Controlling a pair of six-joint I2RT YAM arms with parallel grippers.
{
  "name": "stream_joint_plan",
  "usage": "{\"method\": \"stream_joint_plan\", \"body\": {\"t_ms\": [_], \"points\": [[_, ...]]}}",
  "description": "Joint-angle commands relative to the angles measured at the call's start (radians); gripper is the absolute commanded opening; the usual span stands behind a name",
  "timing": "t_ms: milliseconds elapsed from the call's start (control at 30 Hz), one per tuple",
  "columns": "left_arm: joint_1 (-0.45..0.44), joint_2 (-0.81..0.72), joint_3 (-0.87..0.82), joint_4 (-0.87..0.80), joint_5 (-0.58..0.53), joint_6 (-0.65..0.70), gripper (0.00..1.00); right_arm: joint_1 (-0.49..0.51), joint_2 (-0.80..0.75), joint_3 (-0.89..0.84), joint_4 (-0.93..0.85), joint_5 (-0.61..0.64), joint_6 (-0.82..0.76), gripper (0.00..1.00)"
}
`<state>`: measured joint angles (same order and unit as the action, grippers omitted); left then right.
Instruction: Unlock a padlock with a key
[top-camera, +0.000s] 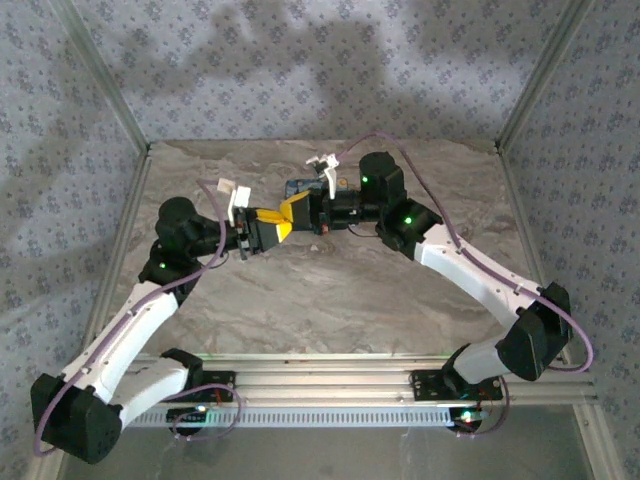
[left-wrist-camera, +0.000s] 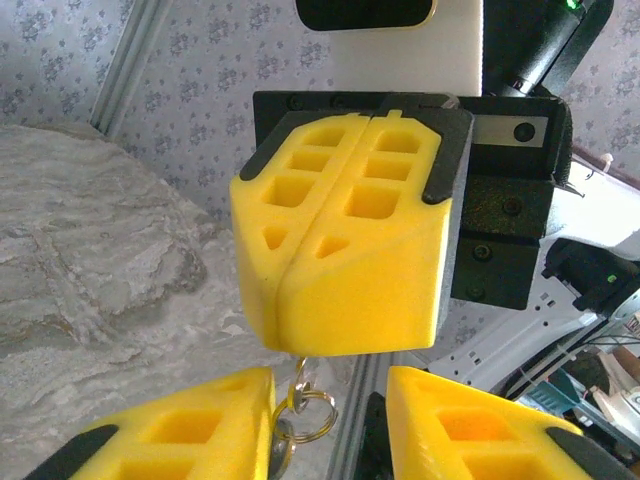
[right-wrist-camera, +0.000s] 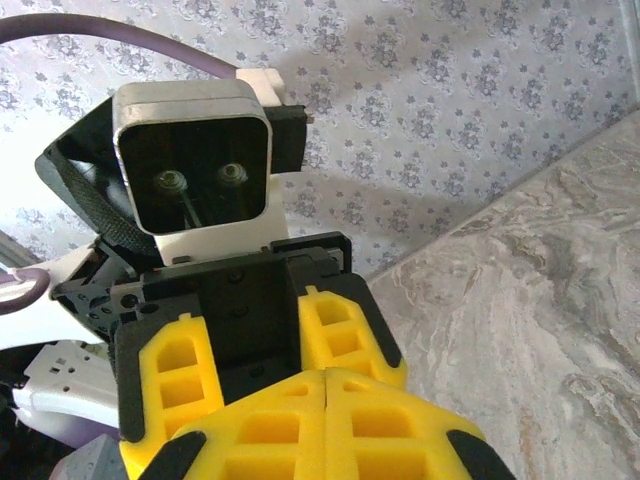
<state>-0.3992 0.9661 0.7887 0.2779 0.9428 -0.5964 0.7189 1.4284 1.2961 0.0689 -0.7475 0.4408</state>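
Note:
My right gripper (top-camera: 292, 212) is shut, its yellow fingers (left-wrist-camera: 340, 270) pressed together. A metal key ring (left-wrist-camera: 300, 398) with small pale metal pieces hangs from between their tips. The key's blue head and blade are hidden. My left gripper (left-wrist-camera: 325, 432) faces it from the left, open, with the ring hanging in the gap close against its left finger (left-wrist-camera: 175, 430). In the right wrist view the left gripper's fingers (right-wrist-camera: 340, 330) stand apart just beyond my shut right gripper (right-wrist-camera: 325, 430). The padlock (top-camera: 298, 187), a dark-blue block, lies on the table just behind the grippers, partly covered by the right arm.
The marbled table top (top-camera: 330, 300) spreads in front of the two grippers. Patterned fabric walls (top-camera: 300, 70) with metal frame posts (top-camera: 120, 90) close off the back and sides. Both grippers meet above the table's middle back.

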Motion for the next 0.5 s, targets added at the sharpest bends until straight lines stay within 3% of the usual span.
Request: {"method": "stream_joint_plan", "body": {"t_ms": [0, 267, 467], "points": [[0.008, -0.018, 0.001, 0.001, -0.004, 0.011, 0.29, 0.008, -0.031, -0.014, 0.029, 0.012, 0.008, 0.0], [0.008, -0.017, 0.0, 0.0, -0.017, 0.0, 0.01, 0.019, -0.036, -0.038, 0.087, 0.036, 0.031, 0.0], [0.013, -0.026, 0.001, -0.012, -0.021, 0.0, 0.0, 0.026, -0.035, -0.043, 0.101, 0.05, 0.036, 0.0]]}}
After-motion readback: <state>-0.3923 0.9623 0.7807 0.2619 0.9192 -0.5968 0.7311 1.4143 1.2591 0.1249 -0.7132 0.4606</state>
